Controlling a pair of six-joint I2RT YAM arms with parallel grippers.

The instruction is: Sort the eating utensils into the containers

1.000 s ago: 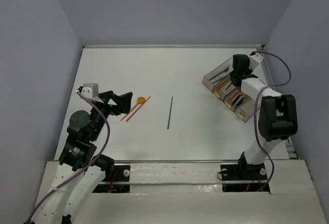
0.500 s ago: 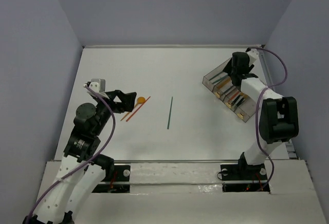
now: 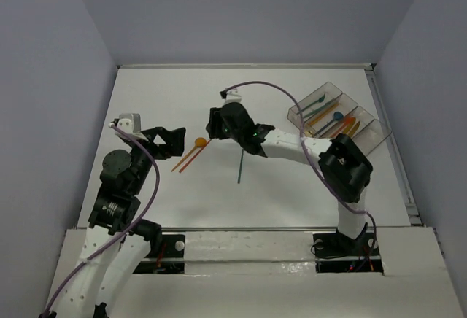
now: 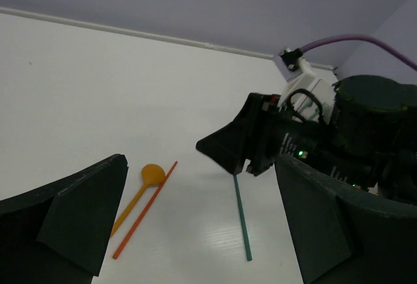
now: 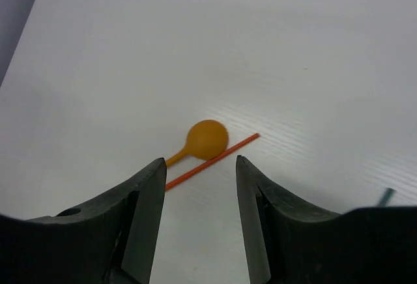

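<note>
Orange spoon (image 5: pixel 205 141) likely light, stiff, slick; pinch thin handle. Right gripper (image 5: pixel 199 165) open, empty, hovering above it.

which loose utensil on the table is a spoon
The orange spoon: it alone ends in a round bowl. The red utensil beside it and the dark green utensil look like thin sticks.
</note>
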